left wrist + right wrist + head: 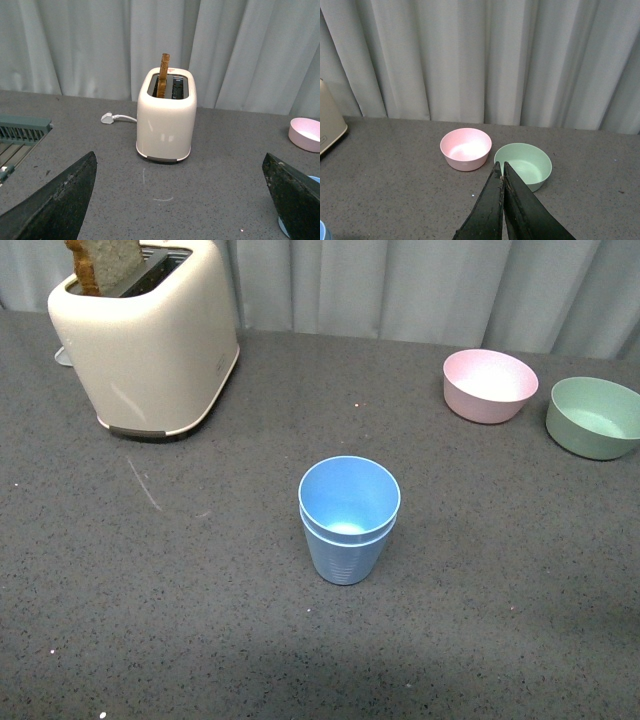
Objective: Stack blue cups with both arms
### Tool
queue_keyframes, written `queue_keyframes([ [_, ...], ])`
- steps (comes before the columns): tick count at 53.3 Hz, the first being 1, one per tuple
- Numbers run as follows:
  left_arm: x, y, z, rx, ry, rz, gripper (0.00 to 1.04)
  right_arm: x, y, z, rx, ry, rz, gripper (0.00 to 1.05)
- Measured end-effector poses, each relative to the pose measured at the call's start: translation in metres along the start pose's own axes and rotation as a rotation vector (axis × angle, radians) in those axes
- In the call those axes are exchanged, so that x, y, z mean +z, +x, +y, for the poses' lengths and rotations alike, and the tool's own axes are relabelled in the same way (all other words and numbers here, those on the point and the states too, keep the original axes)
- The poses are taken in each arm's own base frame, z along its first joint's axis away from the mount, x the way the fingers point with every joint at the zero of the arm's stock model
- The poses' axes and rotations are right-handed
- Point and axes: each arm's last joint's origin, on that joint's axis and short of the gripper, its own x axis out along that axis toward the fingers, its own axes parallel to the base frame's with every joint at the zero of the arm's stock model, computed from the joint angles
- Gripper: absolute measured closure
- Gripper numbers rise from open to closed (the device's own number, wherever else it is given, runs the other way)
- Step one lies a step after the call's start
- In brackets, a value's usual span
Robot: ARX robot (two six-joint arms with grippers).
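The two blue cups (348, 518) stand nested one inside the other, upright, at the middle of the grey table in the front view. Neither arm shows in that view. In the left wrist view my left gripper (180, 200) is open and empty, its black fingers (55, 202) wide apart over bare table; a sliver of blue cup (283, 227) shows by one finger. In the right wrist view my right gripper (502, 167) is shut with nothing between its jaws, held above the table short of the bowls. A blue cup edge (322, 231) shows at the frame's corner.
A cream toaster (145, 335) with a slice of bread (105, 262) stands at the back left; its plug (108, 118) lies behind it. A pink bowl (489, 385) and a green bowl (595, 417) sit at the back right. A green rack (22, 131) lies at the far left. Grey curtains hang behind.
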Motion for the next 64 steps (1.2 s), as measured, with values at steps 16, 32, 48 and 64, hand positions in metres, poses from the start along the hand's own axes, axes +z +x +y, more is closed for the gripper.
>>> queue_keyframes([
  [16,0.0,0.0,0.0,0.0,0.0,0.0,0.07,0.0,-0.024,-0.014,-0.004,0.002,-0.001,1.04],
  [32,0.0,0.0,0.0,0.0,0.0,0.0,0.07,0.002,-0.038,-0.014,-0.001,0.002,-0.011,1.04],
  [48,0.0,0.0,0.0,0.0,0.0,0.0,0.07,0.005,-0.05,-0.014,-0.001,0.002,-0.022,1.04],
  [64,0.0,0.0,0.0,0.0,0.0,0.0,0.07,0.006,-0.058,-0.014,-0.001,0.002,-0.025,1.04],
])
